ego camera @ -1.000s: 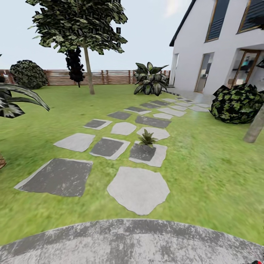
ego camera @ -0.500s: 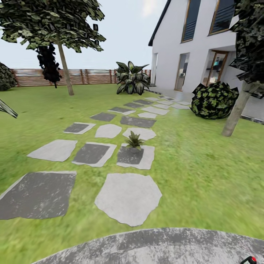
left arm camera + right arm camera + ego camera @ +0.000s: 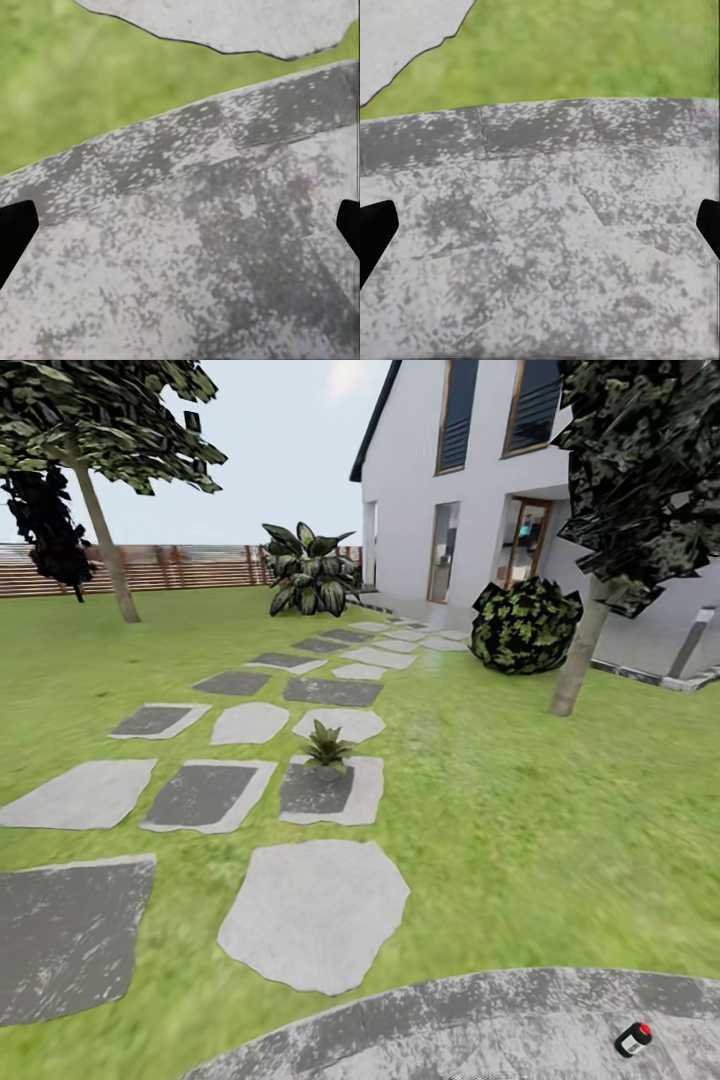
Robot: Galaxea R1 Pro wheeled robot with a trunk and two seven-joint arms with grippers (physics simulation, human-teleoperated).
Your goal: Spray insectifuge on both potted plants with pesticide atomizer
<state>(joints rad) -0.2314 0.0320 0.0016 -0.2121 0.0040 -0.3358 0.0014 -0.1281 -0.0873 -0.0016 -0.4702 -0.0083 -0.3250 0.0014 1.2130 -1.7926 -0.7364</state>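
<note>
Head view: high up, facing forward and down across lawn (image 3: 520,810) and stepping slabs (image 3: 315,912) toward house (image 3: 480,470). Both wrist views: close above mottled patio (image 3: 187,262), angled down. Shared with head view: patio edge, grass, nearest slab.

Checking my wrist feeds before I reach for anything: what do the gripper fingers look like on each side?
In each wrist view the fingertips are plain black wedges at the picture's two side edges, left gripper and right gripper alike, set wide apart. No markings, cables or pads can be made out. Mottled grey patio lies below them.
</note>
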